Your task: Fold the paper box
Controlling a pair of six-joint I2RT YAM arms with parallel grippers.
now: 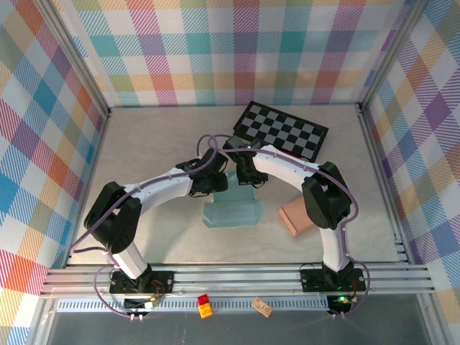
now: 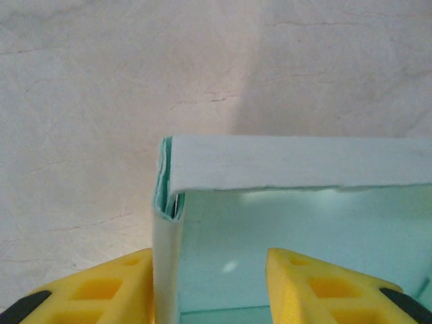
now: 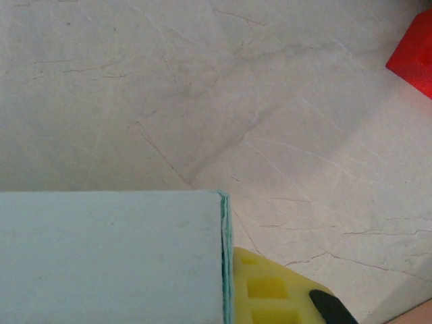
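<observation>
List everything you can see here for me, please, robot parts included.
paper box: one, pale mint, centre of the table, between the two grippers
checkerboard: one, black and white, far side of the table
block: one, tan-pink, right of the box
small brick: one, red and yellow, on the near rail
small tag: one, brown, on the near rail
red shape: one, cut off at the picture corner, unidentifiable
table: one, pale grey
walls: three, pastel plaid
left gripper: yellow fingers, open astride the box's side wall
right gripper: shut on the box's edge
</observation>
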